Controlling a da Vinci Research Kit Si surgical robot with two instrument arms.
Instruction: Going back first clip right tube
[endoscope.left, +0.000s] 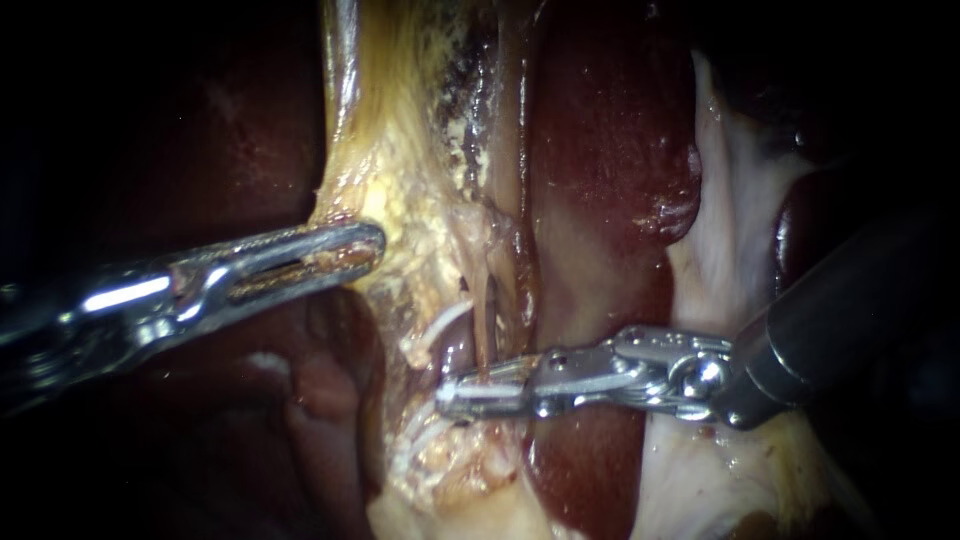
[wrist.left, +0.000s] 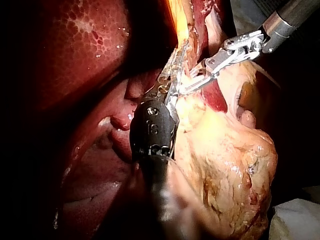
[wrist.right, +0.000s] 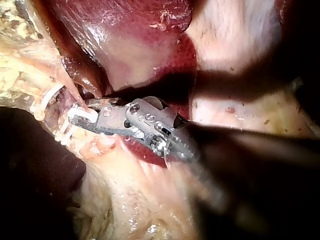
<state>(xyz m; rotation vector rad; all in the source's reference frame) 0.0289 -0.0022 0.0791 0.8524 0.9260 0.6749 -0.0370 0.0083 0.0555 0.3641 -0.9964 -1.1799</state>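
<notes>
Status, reading from the left. Holding the left instrument (endoscope.left: 368, 248) with jaws clamped narrow on the edge of the yellowish tissue (endoscope.left: 400, 190), tensioning it away from the working site. Noting a second white clip (endoscope.left: 445, 322) ahead of those jaws, just beside the tips of the right instrument (endoscope.left: 445, 395). Locating the right tube (endoscope.left: 487, 325) as the thin tan strand running straight down into the right instrument's jaws. Finding the clip (endoscope.left: 470, 393) as a white bar lying between those jaws, across the tube. Holding the right instrument with jaws drawn narrow and apparently bearing on the clip from both sides, its wrist lying over the liver (endoscope.left: 600, 150) behind the jaws.

Judging progress: placing apparently done, retreating not yet begun. Remaining, by estimate: easing the jaws apart, clearing clip and tube, then backing out along the shaft line toward the right without dragging the strand. Confirming full closure of the clip not possible, the far side being hidden behind the jaws.
</notes>
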